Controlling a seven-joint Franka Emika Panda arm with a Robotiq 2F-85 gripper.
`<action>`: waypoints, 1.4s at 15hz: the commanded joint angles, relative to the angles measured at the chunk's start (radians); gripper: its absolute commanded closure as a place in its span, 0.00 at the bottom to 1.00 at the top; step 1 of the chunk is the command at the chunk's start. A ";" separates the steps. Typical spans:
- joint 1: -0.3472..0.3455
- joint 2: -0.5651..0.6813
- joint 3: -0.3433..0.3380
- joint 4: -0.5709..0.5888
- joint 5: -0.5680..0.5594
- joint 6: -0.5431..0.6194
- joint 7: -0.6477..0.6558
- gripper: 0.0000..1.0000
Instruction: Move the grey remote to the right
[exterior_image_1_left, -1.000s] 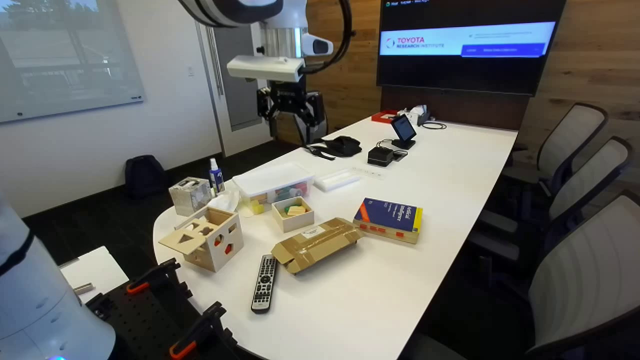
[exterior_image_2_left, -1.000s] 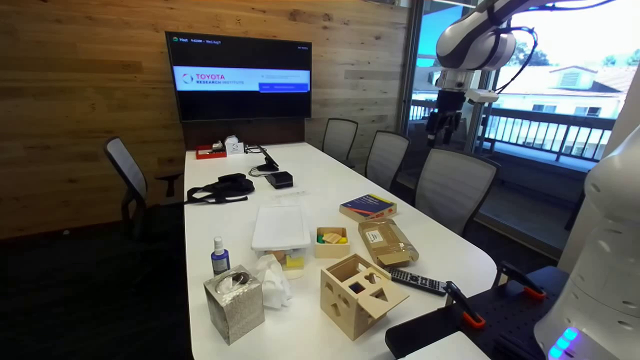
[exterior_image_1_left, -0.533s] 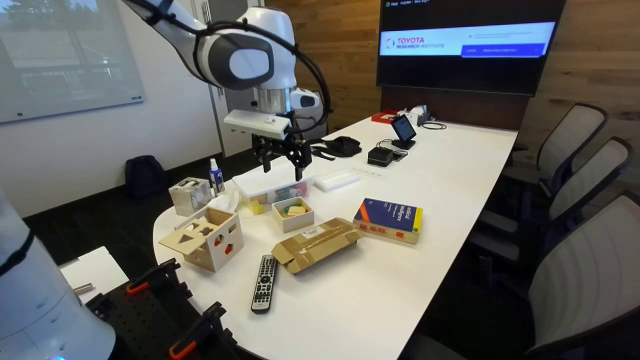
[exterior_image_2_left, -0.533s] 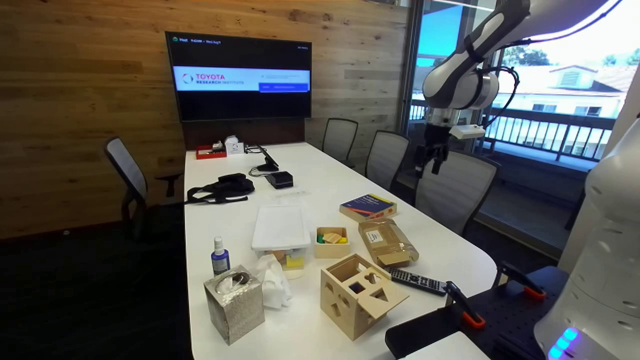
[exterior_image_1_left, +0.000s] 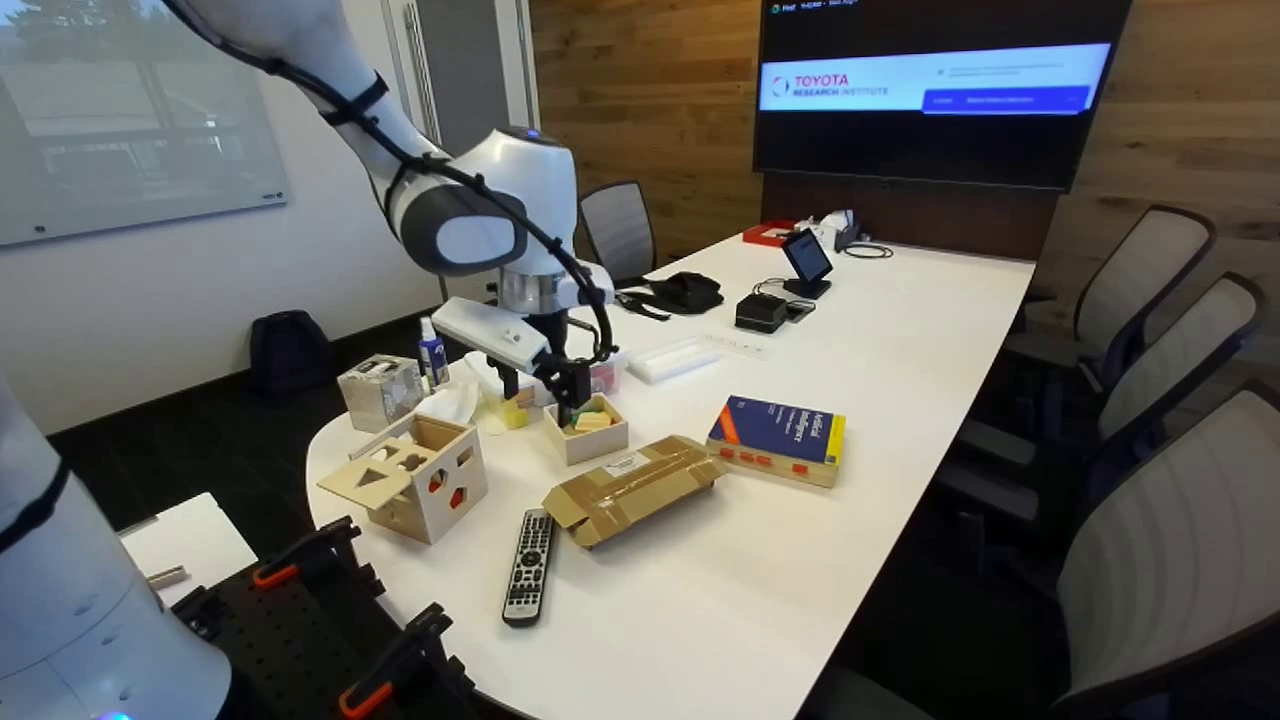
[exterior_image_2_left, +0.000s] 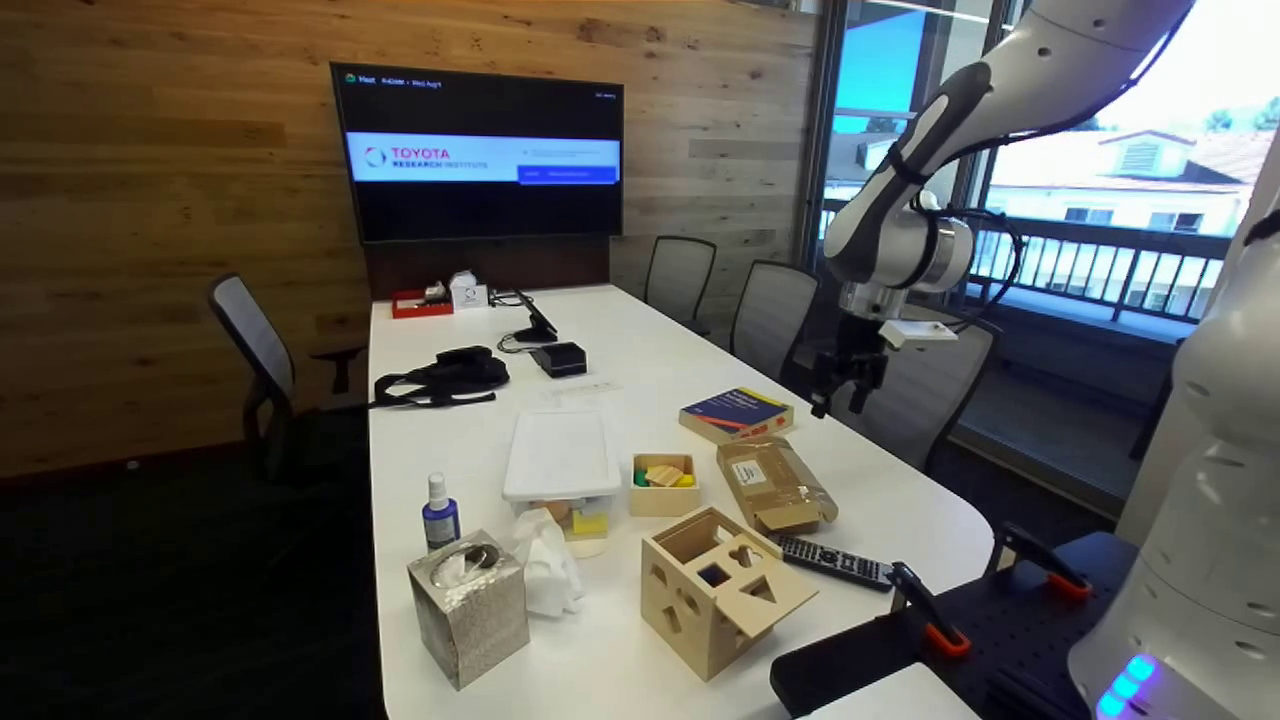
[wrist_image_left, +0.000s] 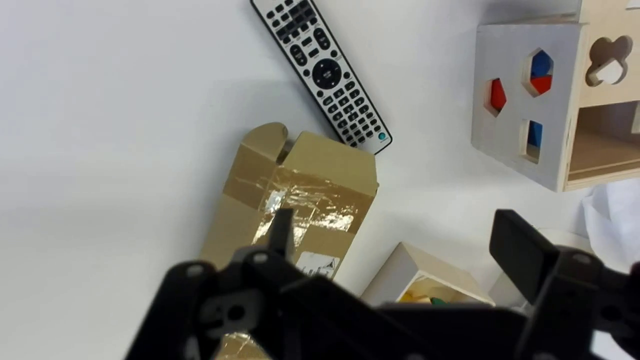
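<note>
pincer (wrist_image_left: 397, 237) spread wide above the table (wrist_image_left: 100, 150) — grey remote (wrist_image_left: 345, 97) lying on it, just beside the cardboard box (wrist_image_left: 327, 200)

Office meeting room, from where I stand; long white table (exterior_image_1_left: 720, 580) with a rounded end, grey mesh-backed, black-framed chairs (exterior_image_2_left: 775, 318) along both sides; big flat black screen (exterior_image_2_left: 485, 160) at the far end on the brown wood-plank wall (exterior_image_2_left: 180, 190), reading "TOYOTA RESEARCH INSTITUTE", "Meet" in its top corner; small black tilted display (exterior_image_1_left: 806, 256) on the table; pale glossy whiteboard (exterior_image_1_left: 130, 130) on the white wall (exterior_image_1_left: 330, 210); tall glass window (exterior_image_2_left: 885, 75), dark balcony railing (exterior_image_2_left: 1090, 267) outside.
</note>
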 joint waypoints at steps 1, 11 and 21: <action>-0.021 0.089 0.056 -0.010 0.129 0.075 -0.033 0.00; -0.088 0.306 0.138 0.028 0.056 0.183 0.163 0.47; -0.157 0.459 0.192 0.103 0.033 0.191 0.198 1.00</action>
